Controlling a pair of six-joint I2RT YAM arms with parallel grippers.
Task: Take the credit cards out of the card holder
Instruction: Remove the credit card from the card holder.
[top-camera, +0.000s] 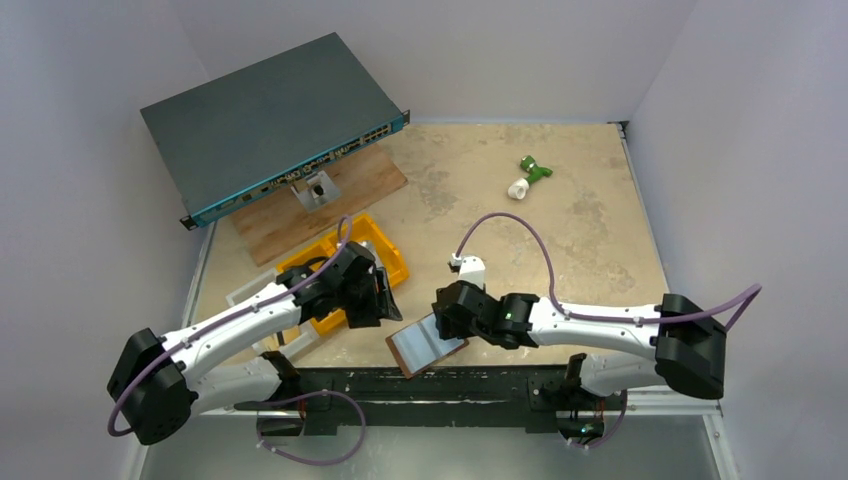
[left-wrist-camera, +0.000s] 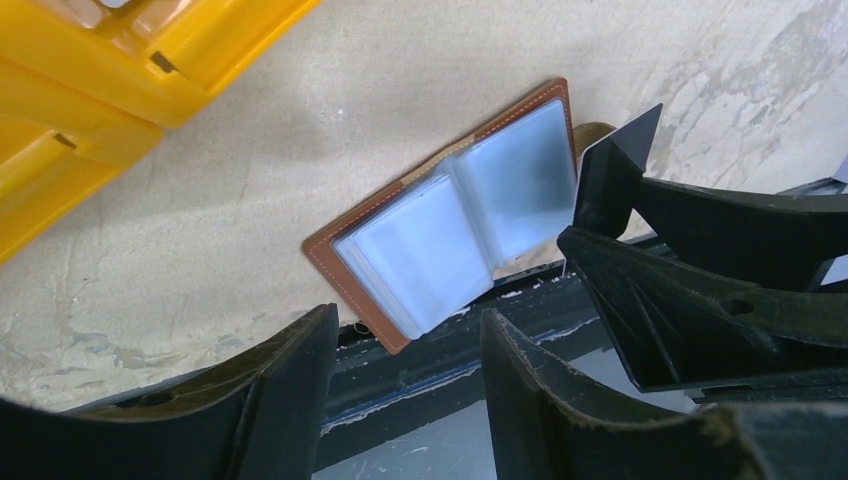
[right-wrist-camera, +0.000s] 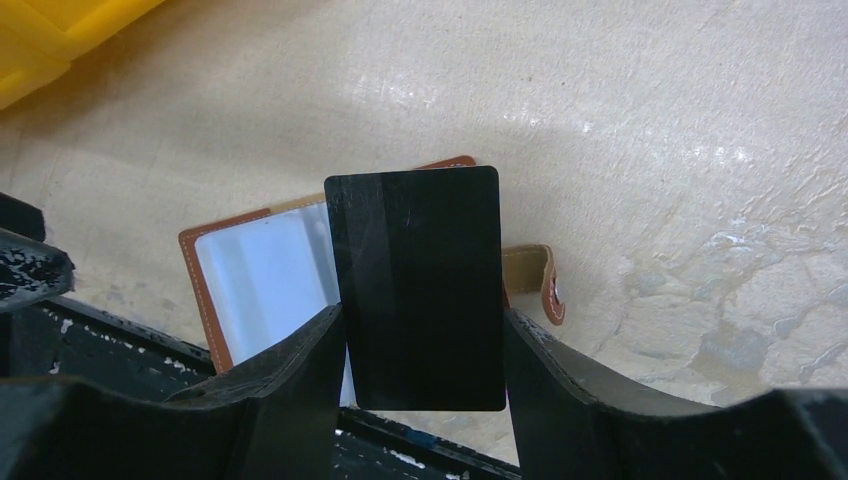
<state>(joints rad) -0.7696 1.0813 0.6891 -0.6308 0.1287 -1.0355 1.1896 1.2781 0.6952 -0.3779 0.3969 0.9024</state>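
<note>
The card holder (top-camera: 425, 343) is a brown leather wallet lying open at the table's front edge, between the two arms. Its pale grey-blue inner pockets (left-wrist-camera: 450, 225) face up. Whether they hold cards I cannot tell. My right gripper (right-wrist-camera: 425, 320) is shut on a black credit card (right-wrist-camera: 420, 290), pinching its two long edges. The card hangs just above the holder's right half (right-wrist-camera: 260, 270), beside the snap tab (right-wrist-camera: 535, 275). My left gripper (left-wrist-camera: 410, 320) is open and empty, to the left of the holder and above the front edge.
A yellow bin (top-camera: 385, 262) sits just behind the left gripper. Beside it lies a white frame (top-camera: 250, 295). A network switch (top-camera: 270, 120) rests on a wooden board (top-camera: 300, 215) at the back left. A green and white object (top-camera: 530, 175) lies far right. The black base rail (top-camera: 450, 385) borders the front.
</note>
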